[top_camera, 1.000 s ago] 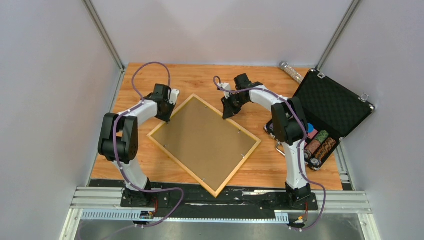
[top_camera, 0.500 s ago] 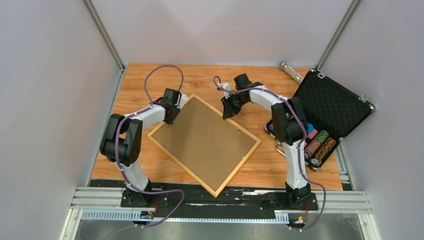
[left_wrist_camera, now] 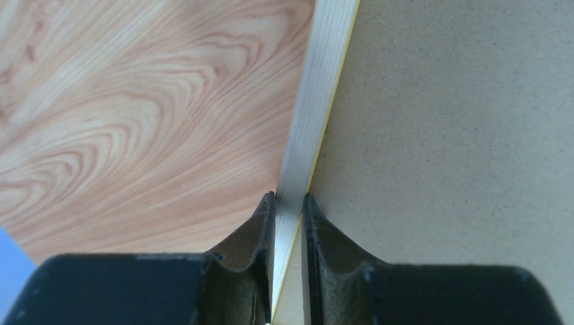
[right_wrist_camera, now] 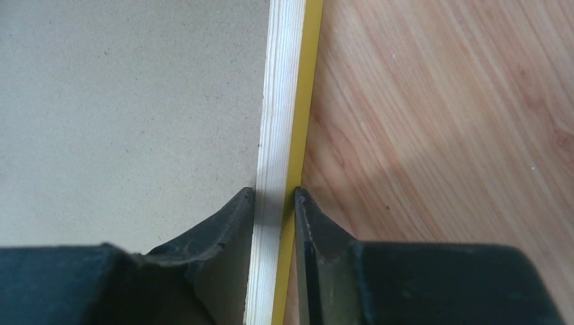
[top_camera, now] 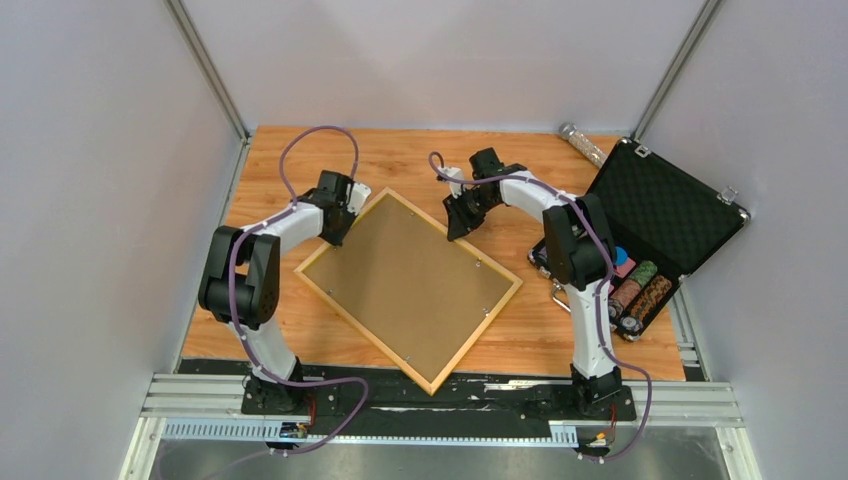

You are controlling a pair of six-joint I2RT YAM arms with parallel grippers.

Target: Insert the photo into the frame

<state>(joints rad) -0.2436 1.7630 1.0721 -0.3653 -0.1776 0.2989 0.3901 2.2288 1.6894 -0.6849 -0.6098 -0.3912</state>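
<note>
The frame (top_camera: 405,283) lies back up and turned diagonally on the wooden table, with brown board inside a thin yellow rim. The photo is hidden. My left gripper (top_camera: 338,230) sits at the frame's upper left side. In the left wrist view its fingers (left_wrist_camera: 290,200) are pressed on either side of the pale rail (left_wrist_camera: 318,101), shut on it. My right gripper (top_camera: 458,228) straddles the upper right side. In the right wrist view its fingers (right_wrist_camera: 274,193) stand just off the rail (right_wrist_camera: 284,88), slightly open.
An open black foam-lined case (top_camera: 665,215) stands at the right, with stacks of poker chips (top_camera: 635,285) in its near half. A clear tube (top_camera: 582,143) lies at the back right. Grey walls enclose the table on three sides.
The left arm turned slightly at the frame's left side and its jaws narrowed onto the rail. The right jaws have loosened from the rail. The frame has not moved.
</note>
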